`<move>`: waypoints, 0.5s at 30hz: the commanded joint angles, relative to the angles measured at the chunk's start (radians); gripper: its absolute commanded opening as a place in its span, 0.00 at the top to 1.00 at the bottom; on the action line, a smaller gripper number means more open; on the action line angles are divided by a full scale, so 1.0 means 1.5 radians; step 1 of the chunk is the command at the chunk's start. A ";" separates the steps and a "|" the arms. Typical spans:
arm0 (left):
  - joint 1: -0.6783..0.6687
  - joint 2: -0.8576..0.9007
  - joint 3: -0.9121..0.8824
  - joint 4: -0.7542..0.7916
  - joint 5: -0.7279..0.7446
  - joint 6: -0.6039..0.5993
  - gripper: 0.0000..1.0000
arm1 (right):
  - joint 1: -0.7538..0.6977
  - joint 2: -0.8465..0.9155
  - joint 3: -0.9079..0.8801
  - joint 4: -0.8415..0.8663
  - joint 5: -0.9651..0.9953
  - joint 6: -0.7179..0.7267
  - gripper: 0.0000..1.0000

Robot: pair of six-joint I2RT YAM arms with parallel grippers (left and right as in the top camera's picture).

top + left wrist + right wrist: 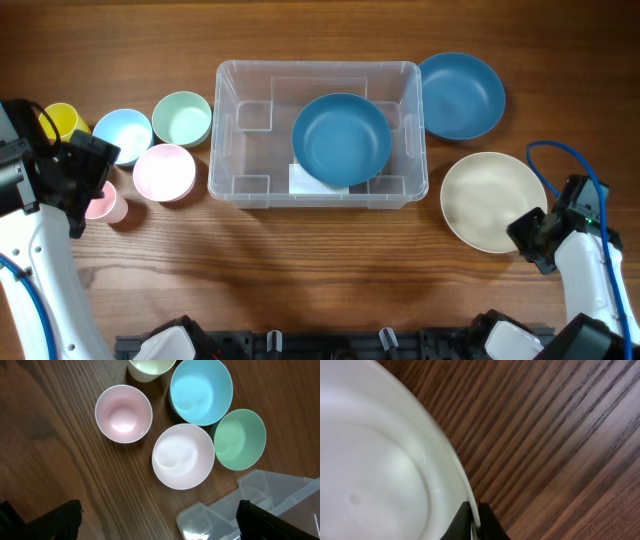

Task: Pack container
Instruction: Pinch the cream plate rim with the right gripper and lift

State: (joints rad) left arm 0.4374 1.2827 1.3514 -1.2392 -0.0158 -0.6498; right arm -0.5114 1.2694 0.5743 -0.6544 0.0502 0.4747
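Container holds one blue bowl; right fingers pinch cream plate (its rim), left fingers apart.

The blue bowl hides much of the white label in the container. The left arm covers part of the pink cup and the yellow cup. In the right wrist view the cream plate runs off three edges — the right end effector shows only fingertips straddling its rim. The left end effector has its fingers cut off by the bottom edge.
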 commanded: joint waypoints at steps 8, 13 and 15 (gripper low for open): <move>0.004 -0.011 0.010 0.000 0.005 -0.009 0.00 | 0.000 -0.066 0.121 -0.124 0.000 -0.020 0.96; 0.004 -0.011 0.010 0.000 0.005 -0.009 0.00 | 0.001 -0.157 0.235 -0.186 -0.068 -0.099 0.96; 0.004 -0.011 0.010 0.000 0.005 -0.009 0.00 | 0.001 -0.197 0.282 -0.196 -0.111 -0.149 0.96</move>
State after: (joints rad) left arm 0.4374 1.2827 1.3514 -1.2392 -0.0158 -0.6495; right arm -0.5114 1.0725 0.8764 -0.9371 0.0051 0.3885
